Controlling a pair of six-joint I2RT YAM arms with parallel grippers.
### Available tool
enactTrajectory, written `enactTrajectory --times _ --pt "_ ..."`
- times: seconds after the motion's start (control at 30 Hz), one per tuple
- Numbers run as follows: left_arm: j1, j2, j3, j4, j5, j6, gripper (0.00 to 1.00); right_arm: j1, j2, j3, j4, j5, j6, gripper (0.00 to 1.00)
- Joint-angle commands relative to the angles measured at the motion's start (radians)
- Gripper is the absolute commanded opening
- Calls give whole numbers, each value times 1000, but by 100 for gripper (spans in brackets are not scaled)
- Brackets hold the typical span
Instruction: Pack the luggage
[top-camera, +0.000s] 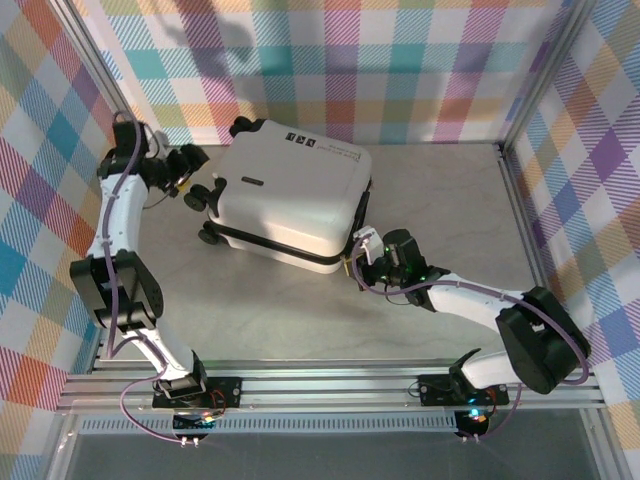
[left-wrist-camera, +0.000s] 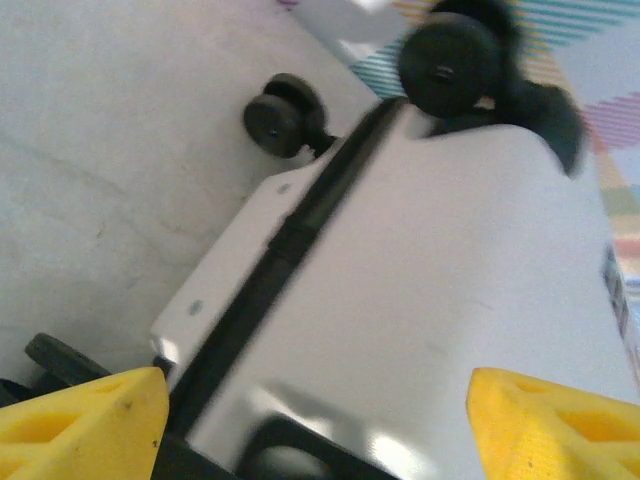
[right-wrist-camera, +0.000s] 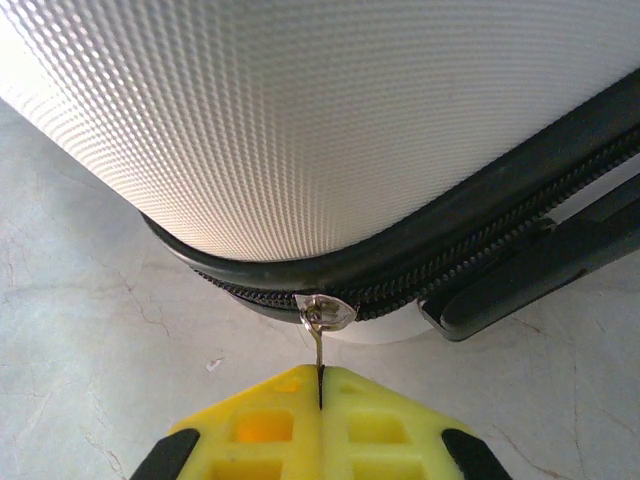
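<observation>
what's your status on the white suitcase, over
Right gripper shut on the small metal zipper pull at the corner of the small white hard-shell suitcase. Left gripper open by its black wheels, holding nothing. No obstruction seen.

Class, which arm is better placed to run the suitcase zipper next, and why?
Right. The right claw is shut on the metal zipper pull at a corner of the white hard-shell suitcase. The left claw stands open by the black wheels, away from it.
</observation>
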Motion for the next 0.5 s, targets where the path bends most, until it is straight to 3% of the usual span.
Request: enactTrajectory --times 0.0,0.2,0.37,0.47 --pt "-143 -67 142 -145 -172 100 79 3 28 13 91 -2 23 0" --pt "-394 10 262 -152 -239 152 82 4 38 12 106 -5 35 0" --pt "-616 163 348 -104 -310 205 82 6 23 4 105 -8 38 0" --pt "-696 290 447 -124 -375 207 81 7 19 -3 108 -2 40 0"
